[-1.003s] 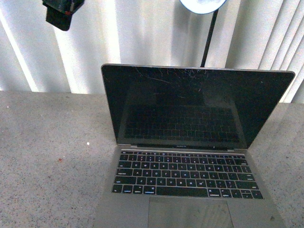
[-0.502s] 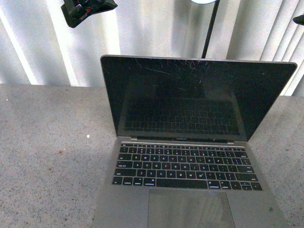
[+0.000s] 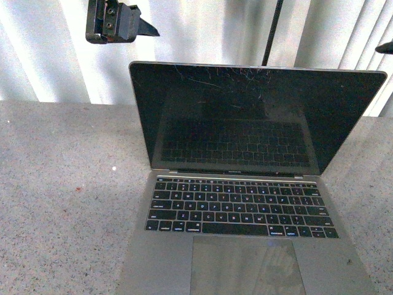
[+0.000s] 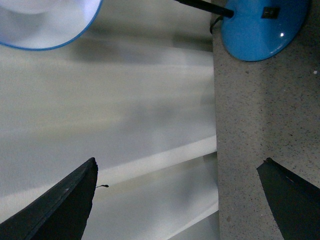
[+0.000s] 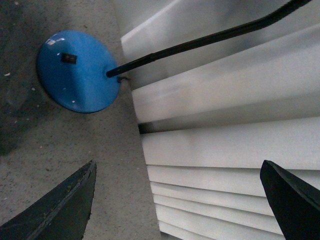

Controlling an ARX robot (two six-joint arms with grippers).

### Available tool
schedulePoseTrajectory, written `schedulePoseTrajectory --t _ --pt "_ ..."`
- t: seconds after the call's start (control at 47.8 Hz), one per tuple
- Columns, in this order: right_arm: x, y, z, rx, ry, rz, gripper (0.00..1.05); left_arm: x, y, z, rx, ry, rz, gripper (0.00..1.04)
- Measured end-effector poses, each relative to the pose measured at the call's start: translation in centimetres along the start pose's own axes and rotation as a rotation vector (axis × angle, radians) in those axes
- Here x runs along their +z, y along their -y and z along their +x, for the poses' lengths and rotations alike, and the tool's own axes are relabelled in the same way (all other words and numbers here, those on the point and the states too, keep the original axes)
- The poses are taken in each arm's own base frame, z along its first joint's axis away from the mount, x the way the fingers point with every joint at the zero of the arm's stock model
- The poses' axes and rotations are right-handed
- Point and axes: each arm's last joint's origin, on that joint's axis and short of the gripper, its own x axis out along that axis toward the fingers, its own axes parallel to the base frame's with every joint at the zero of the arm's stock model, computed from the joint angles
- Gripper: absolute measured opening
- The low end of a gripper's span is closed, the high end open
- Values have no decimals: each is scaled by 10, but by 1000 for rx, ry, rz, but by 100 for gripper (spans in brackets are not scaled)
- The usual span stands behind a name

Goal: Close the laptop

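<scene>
Now | laptop [image 3: 245, 184] open | lamp pole [image 3: 274, 34] behind | left jaws apart | right jaws apart

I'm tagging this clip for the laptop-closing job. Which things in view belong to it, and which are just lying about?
Belongs to the job:
- slim silver-grey metal laptop, lid up
- left end effector, open
- right end effector, open

Just lying about:
- desk lamp with round blue base and black stem
- white vertical blinds
- speckled grey tabletop
</scene>
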Motion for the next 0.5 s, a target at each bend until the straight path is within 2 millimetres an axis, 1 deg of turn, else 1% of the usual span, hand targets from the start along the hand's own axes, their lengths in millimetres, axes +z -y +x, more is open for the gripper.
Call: schedulePoseTrajectory --t 0.105,0.272,0.376,0.418,0.502 --pt "-2 -2 5 38 -10 -35 97 2 -2 5 -28 -13 42 98" --pt "1 5 12 69 -24 -77 97 5 -9 11 -30 -28 55 98" --pt "4 8 15 92 -37 -108 97 9 -6 15 -47 -26 55 97" --pt "6 8 17 98 -38 -114 94 10 -5 18 -53 -26 56 90" --pt "10 9 22 112 -41 -131 77 13 -2 22 -62 -26 48 72"
